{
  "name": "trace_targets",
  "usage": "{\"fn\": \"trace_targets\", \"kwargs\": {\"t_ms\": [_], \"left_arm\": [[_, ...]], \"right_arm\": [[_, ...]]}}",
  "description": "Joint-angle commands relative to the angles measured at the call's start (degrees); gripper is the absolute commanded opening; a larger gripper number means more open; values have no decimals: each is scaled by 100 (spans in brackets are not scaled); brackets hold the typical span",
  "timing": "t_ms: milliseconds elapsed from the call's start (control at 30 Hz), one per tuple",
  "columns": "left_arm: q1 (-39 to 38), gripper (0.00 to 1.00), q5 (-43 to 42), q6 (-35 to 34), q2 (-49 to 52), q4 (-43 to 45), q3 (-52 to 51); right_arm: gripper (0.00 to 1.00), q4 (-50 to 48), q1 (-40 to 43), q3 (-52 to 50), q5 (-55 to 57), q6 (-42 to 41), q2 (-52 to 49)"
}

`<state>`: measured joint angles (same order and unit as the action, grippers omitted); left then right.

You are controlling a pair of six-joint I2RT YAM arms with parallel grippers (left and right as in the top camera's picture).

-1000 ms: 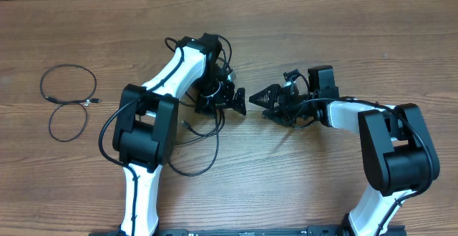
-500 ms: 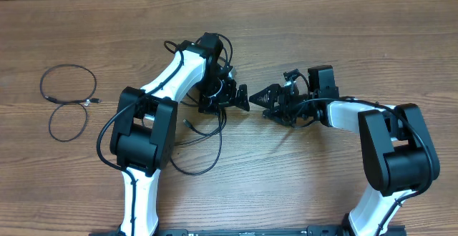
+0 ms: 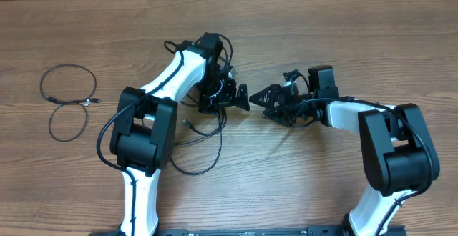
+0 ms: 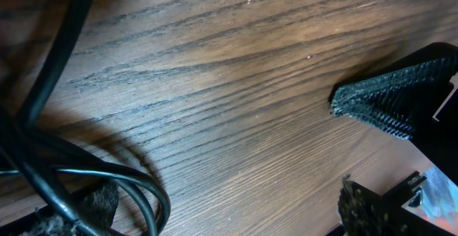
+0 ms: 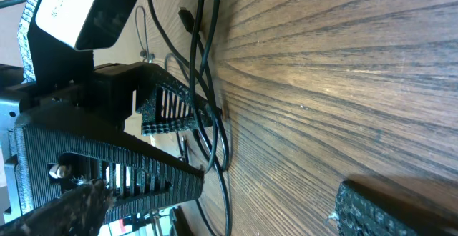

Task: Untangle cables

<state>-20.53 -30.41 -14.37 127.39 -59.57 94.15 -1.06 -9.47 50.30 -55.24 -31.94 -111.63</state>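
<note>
Wood-grain table (image 3: 322, 21) fills the overhead shot, and both arms are reaching in toward its middle. The left arm (image 3: 168, 75) angles up and then right, while the right arm (image 3: 358, 114) stretches leftward. Their tips meet nose to nose near the centre: the left gripper (image 3: 242, 98) and the right gripper (image 3: 259, 98) point straight at each other, just beside one another, though from above I can't tell whether they touch. Both are spread wide. From the right wrist, its own fingers (image 5: 386, 207) sit at the far corners of the picture with wood, cables and a finger of the left gripper between them and nothing held, and the left gripper (image 5: 193, 139) looms opposite. From the left wrist it's the same story — jaws wide, grain between them, nothing clamped. Now the cables (image 3: 207, 139): a black tangle lies under and around the left arm's wrist, with loops trailing down toward the near edge. Up close, those cables (image 4: 61, 46) curl right by the left gripper's finger. Well apart, out at the table's left side, a looped cable (image 3: 68, 86) lies in two rings — a small silver-tipped plug where they meet.
</note>
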Motion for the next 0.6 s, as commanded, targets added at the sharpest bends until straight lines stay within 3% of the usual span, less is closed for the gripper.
{"fn": "trace_targets", "kwargs": {"t_ms": [0,567], "left_arm": [[-72,99,446,59,564,155,-350],[-72,100,396,59,564,223,-352]], "right_arm": [[100,109,11,-118,979,0,-190],[100,109,11,-116,979,0,-190]]}}
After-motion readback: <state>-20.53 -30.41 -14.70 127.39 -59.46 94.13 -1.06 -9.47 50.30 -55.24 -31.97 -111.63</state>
